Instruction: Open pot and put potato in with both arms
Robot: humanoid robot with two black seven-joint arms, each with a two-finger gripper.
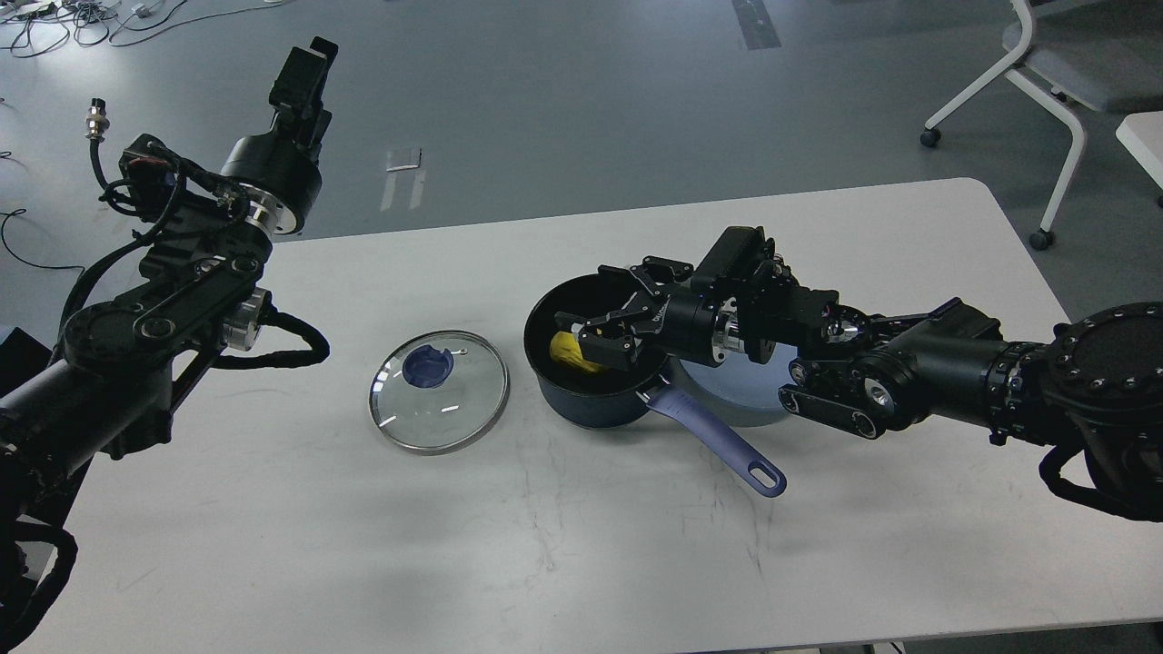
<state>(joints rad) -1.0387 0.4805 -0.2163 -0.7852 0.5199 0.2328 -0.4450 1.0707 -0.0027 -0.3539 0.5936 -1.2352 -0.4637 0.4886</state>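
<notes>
The dark navy pot [581, 411] stands open at mid-table, its lavender handle [718, 440] pointing front right. The yellow potato [565, 350] lies inside it, partly hidden by a finger. My right gripper [592, 304] hangs over the pot's mouth with its jaws spread; the upper finger is clear of the potato. The glass lid [438, 404] with its blue knob lies flat on the table left of the pot. My left gripper [304, 68] is raised high at the far left, beyond the table's back edge, and its fingers cannot be told apart.
A pale-blue plate [736, 409] lies right of the pot, mostly hidden under my right arm. The white table [581, 545] reaches to the front. A white wheeled chair [1054, 82] stands on the floor at the back right.
</notes>
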